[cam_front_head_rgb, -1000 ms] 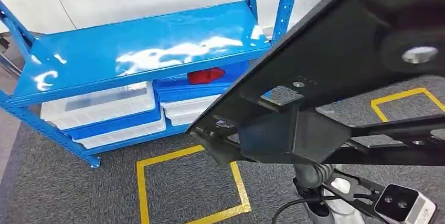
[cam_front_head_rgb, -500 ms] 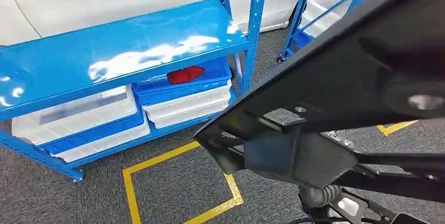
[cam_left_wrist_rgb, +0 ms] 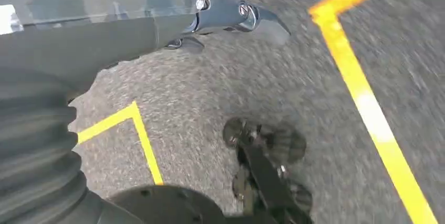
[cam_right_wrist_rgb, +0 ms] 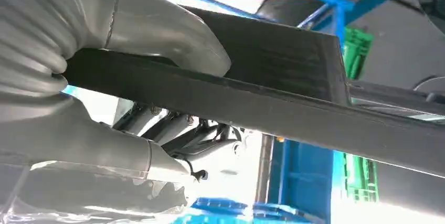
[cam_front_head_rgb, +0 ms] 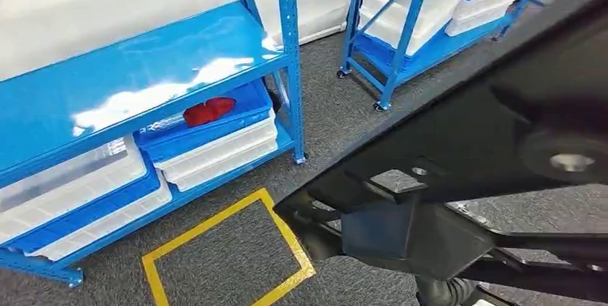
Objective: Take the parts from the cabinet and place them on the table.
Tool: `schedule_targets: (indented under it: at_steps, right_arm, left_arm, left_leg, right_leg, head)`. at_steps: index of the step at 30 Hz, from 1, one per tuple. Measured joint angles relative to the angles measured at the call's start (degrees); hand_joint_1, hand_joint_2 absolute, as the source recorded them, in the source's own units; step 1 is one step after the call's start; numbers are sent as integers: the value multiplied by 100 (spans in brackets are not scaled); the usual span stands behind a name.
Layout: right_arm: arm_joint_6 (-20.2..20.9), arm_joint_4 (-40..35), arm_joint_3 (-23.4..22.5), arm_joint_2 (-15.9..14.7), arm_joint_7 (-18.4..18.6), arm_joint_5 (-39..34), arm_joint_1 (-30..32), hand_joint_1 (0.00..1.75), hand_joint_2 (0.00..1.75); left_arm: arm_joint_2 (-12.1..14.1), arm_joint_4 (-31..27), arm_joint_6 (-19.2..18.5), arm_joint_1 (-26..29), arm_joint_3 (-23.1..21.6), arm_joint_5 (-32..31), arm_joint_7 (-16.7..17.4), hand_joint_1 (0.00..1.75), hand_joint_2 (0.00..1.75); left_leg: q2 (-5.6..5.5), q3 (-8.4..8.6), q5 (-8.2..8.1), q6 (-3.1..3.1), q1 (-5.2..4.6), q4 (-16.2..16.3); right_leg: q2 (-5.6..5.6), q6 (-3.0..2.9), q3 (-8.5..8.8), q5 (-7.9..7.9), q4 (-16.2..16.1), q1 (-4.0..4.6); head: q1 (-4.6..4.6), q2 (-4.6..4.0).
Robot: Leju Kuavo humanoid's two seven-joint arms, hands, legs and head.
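Observation:
A big flat black part [cam_front_head_rgb: 487, 127] with brackets and a bolt covers the right of the head view, held up close to the camera. In the right wrist view my right hand [cam_right_wrist_rgb: 94, 135] grips this black part [cam_right_wrist_rgb: 273, 98] by its edge, with the thumb [cam_right_wrist_rgb: 157, 30] on one face and the fingers [cam_right_wrist_rgb: 173, 129] on the other. The blue cabinet [cam_front_head_rgb: 129, 84] stands at the left. A red part [cam_front_head_rgb: 208, 111] lies in a blue bin [cam_front_head_rgb: 215, 130] under its glossy shelf. My left hand [cam_left_wrist_rgb: 157, 19] hangs over the carpet, fingers stretched out, holding nothing.
White and blue bins [cam_front_head_rgb: 72, 177] are stacked on the cabinet's low shelf. A second blue rack on wheels [cam_front_head_rgb: 416, 26] with bins stands at the back right. A yellow tape square [cam_front_head_rgb: 287, 241] marks the grey carpet. A white car body [cam_front_head_rgb: 107, 5] is behind the cabinet.
The camera has turned to the right: the cabinet slid left in the picture and the second rack came into view. The black part stays in my right hand.

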Motion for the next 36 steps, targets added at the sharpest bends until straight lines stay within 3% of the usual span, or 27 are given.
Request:
schedule_targets:
  at_steps: [1, 3, 4, 5, 6, 7, 8, 10, 11, 12, 14, 15, 16, 20, 21, 22, 23, 25, 26, 27, 29, 30, 31, 32, 34, 35, 36]
  right_arm:
    - [-9, -28, -13, -50, 0, -2, 26, 175, 175]
    - [-20, -78, -33, -146, 0, -17, 121, 175, 175]
    - [-17, -120, -37, -187, 2, -28, 177, 175, 175]
    - [-9, -155, -44, -216, 2, -35, 204, 175, 175]
    - [15, -170, -61, -247, 0, -39, 225, 175, 175]
    - [50, -181, -63, -251, 2, -39, 206, 175, 175]
    - [89, -181, -63, -251, 0, -35, 195, 175, 175]
    - [140, -170, -63, -244, 2, -6, 178, 175, 175]
    - [166, -155, -63, -229, 2, 4, 153, 175, 175]
    - [177, -140, -63, -225, 2, 7, 121, 175, 175]
    - [227, -96, -63, -166, 4, 7, 24, 175, 175]
    - [258, -81, -63, -139, 4, 0, -33, 175, 175]
    - [321, -46, -65, -101, 6, -26, -97, 175, 175]
    - [570, 70, -105, 64, 4, -133, -289, 175, 175]
    - [621, 101, -120, 101, 7, -144, -346, 175, 175]
    - [667, 152, -135, 161, 4, -162, -431, 175, 175]
    - [695, 214, -140, 227, 2, -170, -498, 175, 175]
    - [730, 326, -164, 313, 2, -168, -539, 175, 175]
    - [739, 407, -173, 346, 4, -164, -549, 175, 175]
    - [746, 473, -184, 368, 9, -166, -565, 175, 175]
    - [824, 590, -223, 411, 9, -210, -628, 175, 175]
    - [840, 632, -245, 426, 7, -219, -659, 175, 175]
    - [839, 671, -260, 446, 7, -219, -683, 175, 175]
    - [839, 719, -269, 457, 9, -221, -727, 175, 175]
    - [839, 770, -299, 481, 7, -225, -728, 175, 175]
    - [839, 794, -319, 481, 7, -225, -731, 175, 175]
    - [839, 809, -337, 481, 7, -225, -736, 175, 175]
  left_arm:
    - [9, 4, -61, -2, -7, -2, -20, 0, 175]
    - [9, 4, -127, -10, -24, 13, -32, 0, 175]
    - [9, 4, -168, -16, -26, 54, -33, 0, 175]
    - [-2, 7, -181, -30, -26, 68, -28, 0, 175]
    - [-22, 9, -183, -46, -26, 79, -19, 0, 175]
    - [-26, 11, -183, -47, -26, 87, -20, 0, 175]
    - [-26, 11, -185, -40, -26, 103, -20, 0, 175]
    - [-26, 11, -203, -12, -24, 103, -20, 0, 175]
    - [-26, 11, -207, -12, -24, 103, -20, 0, 175]
    - [-26, 11, -209, -17, -24, 101, -20, 0, 175]
    - [-26, 11, -203, -35, -26, 79, 0, 0, 175]
    - [-26, 11, -194, -45, -26, 79, 2, 0, 175]
    - [-22, 11, -172, -56, -26, 79, 7, 0, 175]
    - [0, 11, -94, -105, -24, 122, 20, 0, 175]
    - [24, 11, -78, -117, -22, 129, 9, 0, 175]
    - [37, 11, -76, -110, -20, 148, -26, 0, 175]
    - [42, 11, -78, -100, -15, 175, -43, 0, 175]
    - [72, 11, -92, -74, -4, 186, -94, 0, 175]
    - [79, 11, -102, -62, 7, 186, -133, 0, 175]
    - [98, 11, -107, -59, 15, 188, -151, 0, 175]
    - [120, 11, -135, -69, 22, 199, -190, 0, 175]
    - [125, 11, -146, -73, 28, 201, -205, 0, 175]
    - [142, 11, -150, -68, 39, 203, -212, 0, 175]
    - [144, 11, -161, -65, 55, 201, -223, 0, 175]
    - [155, 11, -161, -71, 66, 203, -223, 0, 175]
    - [160, 11, -161, -79, 68, 203, -225, 0, 175]
    - [153, 11, -164, -87, 68, 203, -225, 0, 175]
  left_leg:
    - [-100, 44, -41, 17, 9, -119]
    - [3, 38, -50, 12, -28, -126]
    - [65, 43, -29, 43, -43, -140]
    - [146, 69, 32, 83, -5, -245]
    - [247, 112, 86, 104, 13, -310]
    - [311, 109, 105, 156, 8, -333]
    - [395, 95, 107, 159, -8, -332]
    - [568, 64, 104, 161, -32, -315]
    - [649, 50, 104, 160, -37, -305]
    - [721, 42, 99, 154, -39, -292]
    - [840, 42, 72, 125, -39, -253]
    - [888, 46, 45, 96, -43, -214]
    - [926, 28, 21, 58, -87, -190]
    - [1086, 61, 12, -61, -78, -185]
    - [914, 41, -62, -111, -38, -130]
    - [679, -52, -254, -132, -33, 97]
    - [554, -230, -498, -146, -24, 504]
    - [471, -677, -907, -164, -21, 1464]
    - [471, -792, -922, -163, -21, 1692]
    - [468, -762, -795, -150, -21, 1608]
    - [404, -380, -272, -107, -19, 772]
    - [217, -138, 2, -82, -3, 229]
    - [-126, -25, 13, -46, 8, -35]
    - [-142, 1, -5, -47, 23, -154]
    - [-21, -29, -8, -16, -16, -125]
    - [43, -5, 18, 20, -19, -151]
    - [146, 25, 75, 87, 57, -248]
  right_leg:
    - [74, 45, -30, 19, 15, 24]
    - [195, 138, -84, 70, -4, -38]
    - [269, 193, -86, 106, -49, -50]
    - [333, 249, -92, 132, -74, -10]
    - [32, 234, -131, 49, 24, -8]
    - [-243, 238, -247, -149, 264, 4]
    - [-382, 249, -448, -404, 699, -4]
    - [-446, 279, -849, -766, 1583, -26]
    - [-457, 292, -902, -770, 1727, -36]
    - [-474, 301, -807, -643, 1574, -48]
    - [-585, 294, -214, -188, 581, -57]
    - [-781, 273, 106, -71, 42, -49]
    - [-843, 217, 112, -147, 5, 12]
    - [-623, 75, 57, -90, -37, 4]
    - [-583, 32, 69, -59, -64, -25]
    - [-543, 1, 58, -41, -71, -31]
    - [-490, -17, 40, -30, -71, -29]
    - [-362, -38, 7, -14, -67, -8]
    - [-291, -39, -2, -7, -60, -3]
    - [-219, -34, -2, -3, -56, -1]
    - [-71, -25, 9, 1, -40, -1]
    - [-3, -18, 12, 3, -33, -2]
    - [52, 11, -8, 12, -29, -8]
    - [135, 58, -54, 28, -3, 2]
    - [265, 154, -110, 81, -34, -47]
    - [341, 201, -115, 111, -64, -47]
    - [308, 222, -128, 84, -25, -34]
  head:
    - [18, 0]
    - [11, 0]
    - [2, 0]
    - [15, 0]
    - [13, 0]
    - [49, 0]
    - [57, 0]
    - [55, 0]
    - [57, 0]
    - [55, 0]
    - [57, 0]
    - [59, 0]
    - [52, 0]
    - [54, 0]
    - [48, 0]
    - [44, 0]
    - [42, 0]
    - [46, 0]
    - [46, 0]
    - [46, 0]
    - [46, 0]
    - [44, 0]
    - [50, 0]
    - [53, 0]
    - [46, 0]
    - [41, 0]
    - [53, 0]
